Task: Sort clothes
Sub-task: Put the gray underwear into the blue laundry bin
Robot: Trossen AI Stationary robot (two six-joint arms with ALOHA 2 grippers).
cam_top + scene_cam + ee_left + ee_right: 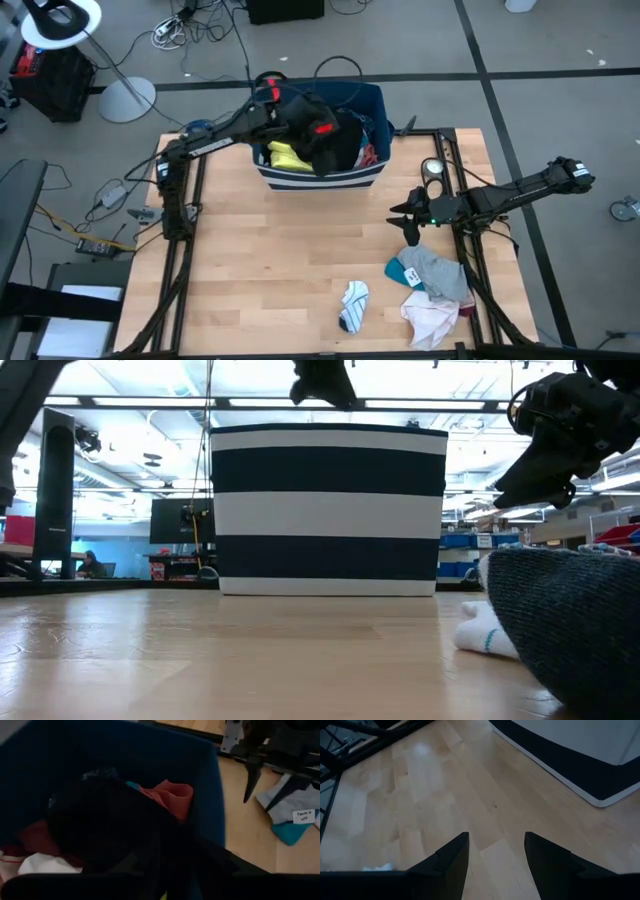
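A navy bin with white stripes (322, 178) stands at the table's far middle, with yellow (285, 155), red (368, 155) and other clothes inside. My left gripper (320, 128) is over the bin, above a black garment (338, 148) that also fills the left wrist view (110, 830). My right gripper (410, 226) is open and empty above bare table, right of centre; its fingers show apart in the right wrist view (495, 855). A grey garment (442, 270), a teal sock (404, 272), a pink-white garment (432, 315) and a white striped sock (353, 300) lie near the front right. My left gripper comes at the black garment from above, over the bin. Whether the fingers have any of the cloth, and which part, cannot be told. The garment bunches below the gripper, its top below the bin's rim (322, 385) and its lower part down among the clothes in the bin.
A round grey object (432, 168) sits on the right frame rail. Bare wood lies between the bin and the front pile. The grey garment fills the low view's right side (570, 620), close to the camera. Metal frame rails run along both table sides.
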